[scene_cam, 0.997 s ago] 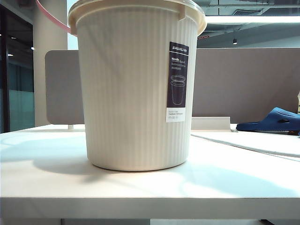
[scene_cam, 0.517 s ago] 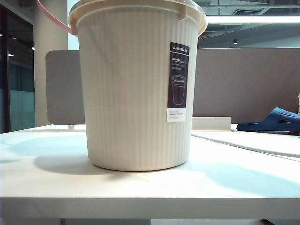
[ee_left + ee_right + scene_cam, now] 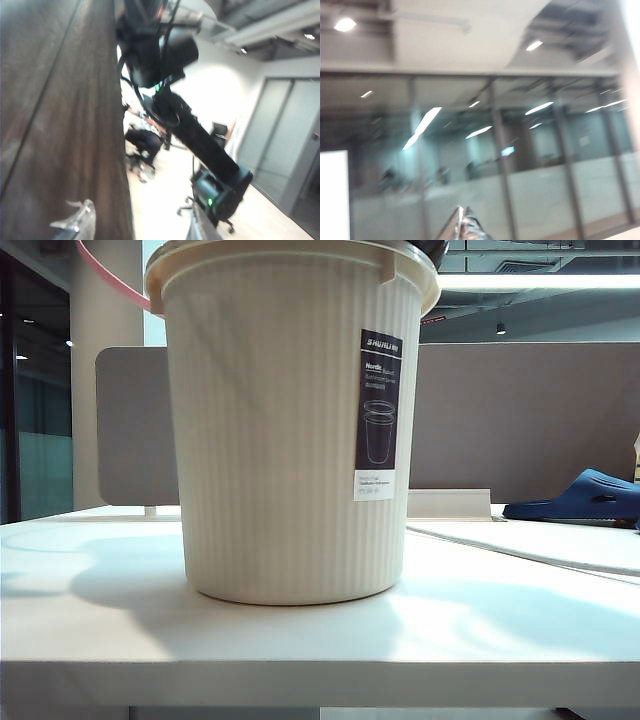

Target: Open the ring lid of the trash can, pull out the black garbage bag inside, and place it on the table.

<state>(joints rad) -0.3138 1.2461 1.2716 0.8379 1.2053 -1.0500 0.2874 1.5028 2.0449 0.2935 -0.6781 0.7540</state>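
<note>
The cream ribbed trash can (image 3: 290, 430) stands on the white table (image 3: 300, 645) and fills the middle of the exterior view. The pink ring lid (image 3: 108, 278) sticks up and away from the rim at the upper left. The black garbage bag is hidden. A dark shape (image 3: 433, 250) shows just above the rim at the right; I cannot tell what it is. My left gripper (image 3: 137, 230) is open and empty, one fingertip (image 3: 75, 225) before a brown panel. My right gripper (image 3: 462, 227) is shut, raised and facing a glass wall.
A grey partition panel (image 3: 520, 420) runs behind the can. A blue slipper (image 3: 585, 495) lies on the table at the far right. In the left wrist view the other black arm (image 3: 200, 150) crosses the picture, with office chairs on the floor behind it.
A dark shape has come into view above the can's right rim. The shadows on the table have shifted but the can has not moved. The ring lid stays raised.
</note>
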